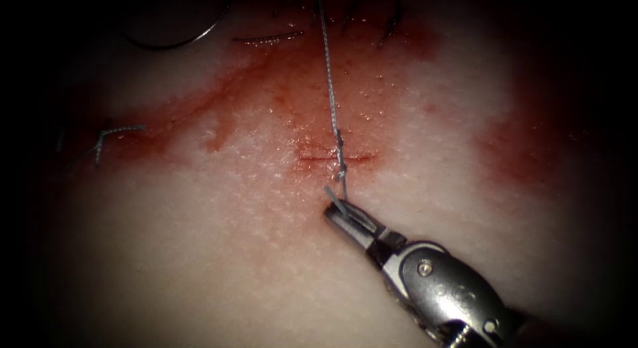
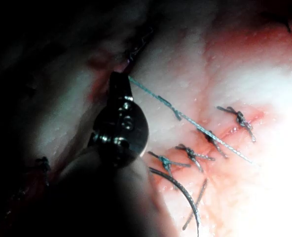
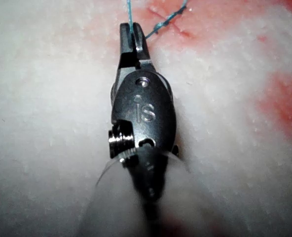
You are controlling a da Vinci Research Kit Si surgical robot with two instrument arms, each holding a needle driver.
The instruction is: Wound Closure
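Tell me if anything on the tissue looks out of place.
The needle lies loose on the tissue, up left of the cut, held by neither tool. The right tool is shut on the thread; the left tool also holds thread. Red fluid smears the tissue.

No room, walls or furniture visible. Light is a central pool in the endoscope view, falling off to black at every edge. Left wrist view: one side in deep shadow, the other blown out bright. Right wrist view: evenly and strongly lit.
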